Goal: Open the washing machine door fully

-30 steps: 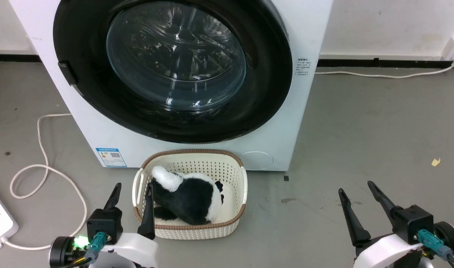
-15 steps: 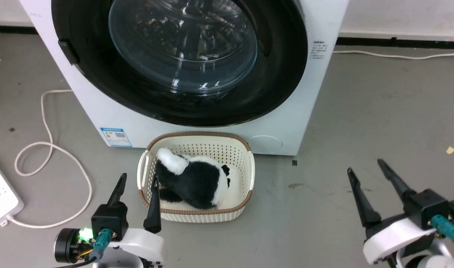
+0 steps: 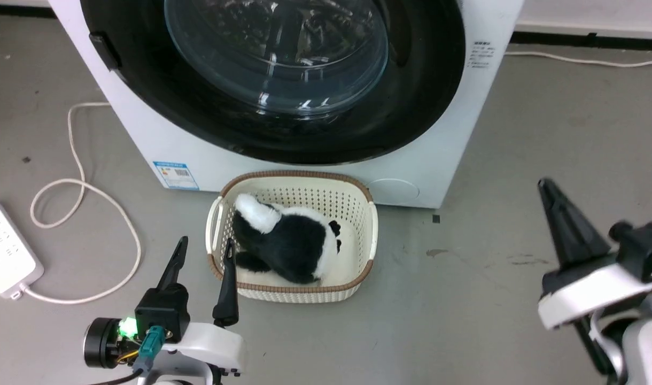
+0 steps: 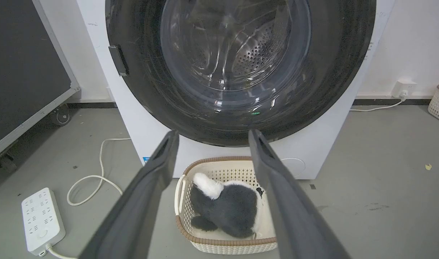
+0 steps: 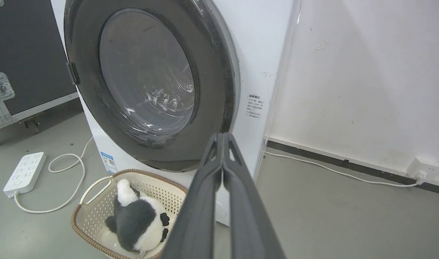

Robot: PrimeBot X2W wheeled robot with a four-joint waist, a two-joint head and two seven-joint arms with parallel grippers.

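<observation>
Head view shows grey floor [image 3: 518,133] (looped cable [image 3: 139,248]), left gripper [image 3: 207,240] spread, right gripper [image 3: 545,184] clenched.

Basket [image 3: 303,292] close below washing machine door [image 3: 275,59]

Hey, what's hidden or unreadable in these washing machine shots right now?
- washing machine door: top cut off by the head view's upper edge.
- blue label: print too small to read, head view.
- basket: right side hidden behind the right gripper, right wrist view.
</observation>
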